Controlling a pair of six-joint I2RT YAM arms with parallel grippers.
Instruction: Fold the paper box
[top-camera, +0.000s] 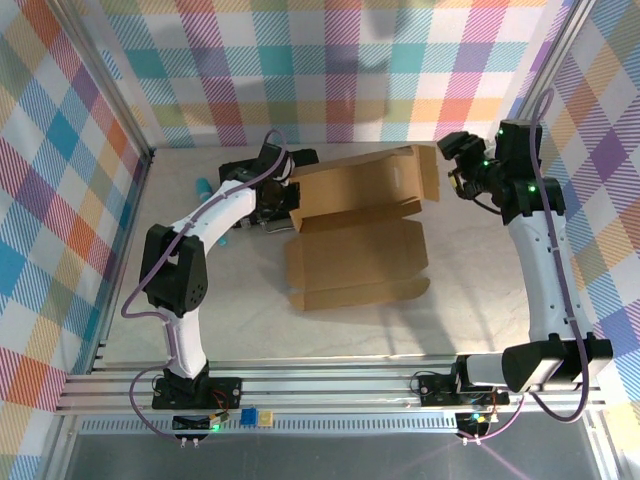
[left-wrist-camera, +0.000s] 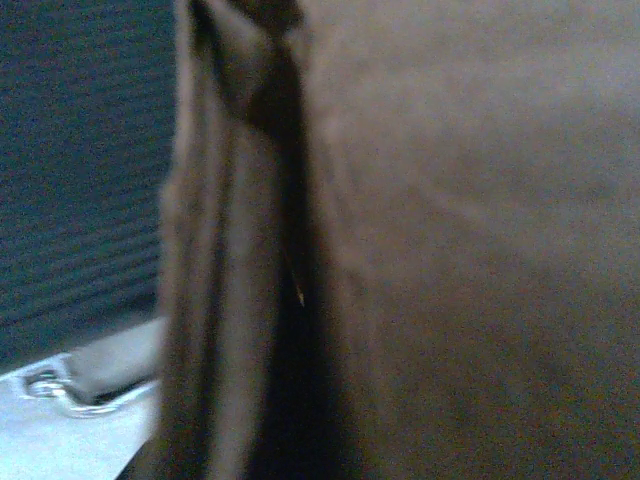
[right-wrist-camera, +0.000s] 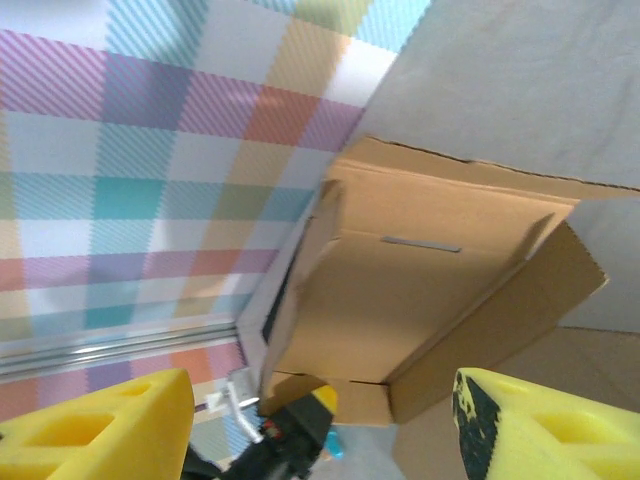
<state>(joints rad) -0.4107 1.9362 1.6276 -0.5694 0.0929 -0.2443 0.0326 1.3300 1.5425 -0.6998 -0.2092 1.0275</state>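
The brown paper box (top-camera: 355, 240) lies mid-table, its base flat and its back panel with side flaps raised. My left gripper (top-camera: 278, 205) is at the box's left wall. In the left wrist view blurred cardboard (left-wrist-camera: 470, 250) sits right against the camera and hides the fingers. In the right wrist view the left gripper's yellow fingertip (right-wrist-camera: 318, 398) lies against the box's corner flap (right-wrist-camera: 300, 385). My right gripper (top-camera: 452, 162) hovers just off the raised right flap (top-camera: 430, 172). Its yellow fingers (right-wrist-camera: 100, 425) are spread wide, with nothing between them and the box (right-wrist-camera: 420, 300) beyond.
A black hard case (top-camera: 245, 165) stands behind the left arm, its ribbed side (left-wrist-camera: 80, 170) and a metal latch (left-wrist-camera: 60, 390) close to the left wrist camera. A small blue object (top-camera: 203, 186) lies on the table at the far left. Plaid walls enclose the table.
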